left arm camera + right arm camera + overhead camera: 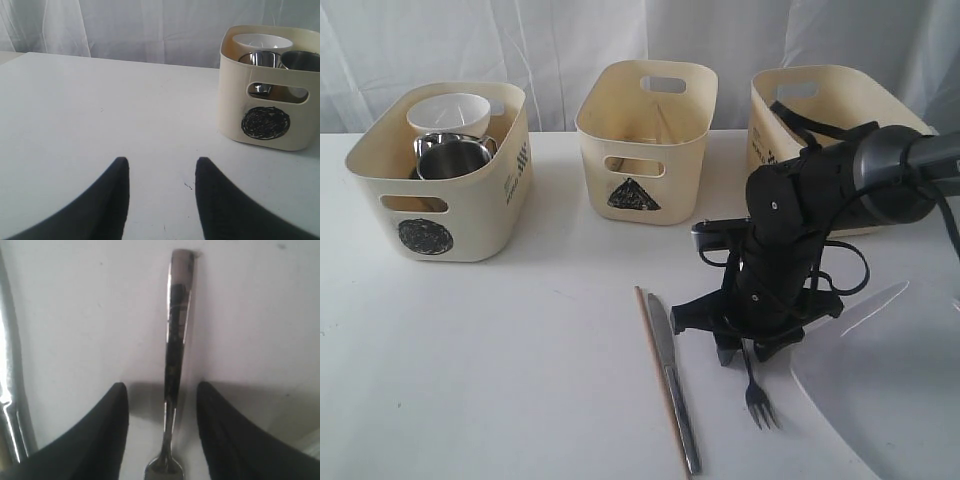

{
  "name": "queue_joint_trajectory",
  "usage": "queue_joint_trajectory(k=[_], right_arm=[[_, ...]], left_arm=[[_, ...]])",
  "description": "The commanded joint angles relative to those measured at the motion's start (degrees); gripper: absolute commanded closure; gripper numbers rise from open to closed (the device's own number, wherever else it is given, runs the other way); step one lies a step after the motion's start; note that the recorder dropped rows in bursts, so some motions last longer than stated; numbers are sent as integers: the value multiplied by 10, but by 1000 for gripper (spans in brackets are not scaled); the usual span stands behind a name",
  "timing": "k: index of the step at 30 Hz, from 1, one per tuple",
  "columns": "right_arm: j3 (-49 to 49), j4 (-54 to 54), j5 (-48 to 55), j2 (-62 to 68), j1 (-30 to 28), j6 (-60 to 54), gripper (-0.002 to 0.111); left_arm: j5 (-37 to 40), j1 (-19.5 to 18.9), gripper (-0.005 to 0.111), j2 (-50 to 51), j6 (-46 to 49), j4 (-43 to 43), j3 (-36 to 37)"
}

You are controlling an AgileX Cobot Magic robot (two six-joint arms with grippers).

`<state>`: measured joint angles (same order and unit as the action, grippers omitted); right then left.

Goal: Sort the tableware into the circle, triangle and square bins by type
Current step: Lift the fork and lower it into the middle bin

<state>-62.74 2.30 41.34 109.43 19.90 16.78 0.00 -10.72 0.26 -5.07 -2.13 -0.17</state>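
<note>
- White tabletop (520, 330) fills the lower two thirds of the exterior view, with a pale curtain behind it.
- Large white square plate (890, 400) lies flat in the lower right corner, cut off by the frame edge.
- Cream plastic circle bin (480, 200), with a scribbled black circle on its front, stands at the upper left. It holds a white bowl (448, 112) at the back and a steel handled mug (455, 158) in front of it (the left wrist view shows a second steel vessel (300, 60) beside the mug).
- Cream plastic triangle bin (680, 180), with a black triangle on its front, stands at the upper centre, well apart from the circle bin.
- Third cream plastic tub (880, 100) stands at the upper right (its front is mostly hidden by the arm, so its mark cannot be read).
- Black right arm (890, 170) reaches in from the right edge and bends down to the table at centre right.
- Right gripper (742, 352) points down at the tabletop, its black fingers (107, 435) apart and straddling the fork handle, with a gap on each side.
- Left gripper (160, 162) appears only in its own wrist view, fingers apart over bare tabletop, with the circle bin off to one side.
- Steel knife (672, 385) lies at lower centre, running from just left of the right gripper down towards the bottom edge.
- Wooden chopstick (660, 375) lies along the knife's left side, just beside it (a single thin stick, as far as can be made out).
- Steel fork (753, 380) lies flat on the tabletop between knife and plate, tines towards the bottom edge, handle under the right gripper.
</note>
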Motion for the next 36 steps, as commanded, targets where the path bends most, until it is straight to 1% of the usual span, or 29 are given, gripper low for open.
queue_joint_trajectory(k=[1,2,9,12,13,17,23,28,33,36], right_arm=[[2,-5,11,10,0,0,69],[2,-5,11,10,0,0,71],[2,-5,12,10,3,-1,97],[2,-1,10,10,7,-18,106],[2,5,9,10,10,-20,107],[2,9,1,3,17,-25,108],[2,56,-35,-77,23,-32,108],[2,58,-54,-140,23,-52,108],[2,57,-108,-184,23,-52,108],[2,57,-154,-202,23,-78,108]], left_arm=[[0,-2,60,-3,-2,-3,2],[0,-2,60,-3,-2,-3,2],[0,-2,60,-3,-2,-3,2],[0,-2,60,-3,-2,-3,2],[0,-2,60,-3,-2,-3,2],[0,-2,60,-3,-2,-3,2],[0,-2,60,-3,-2,-3,2],[0,-2,60,-3,-2,-3,2],[0,-2,60,-3,-2,-3,2],[0,-2,60,-3,-2,-3,2]])
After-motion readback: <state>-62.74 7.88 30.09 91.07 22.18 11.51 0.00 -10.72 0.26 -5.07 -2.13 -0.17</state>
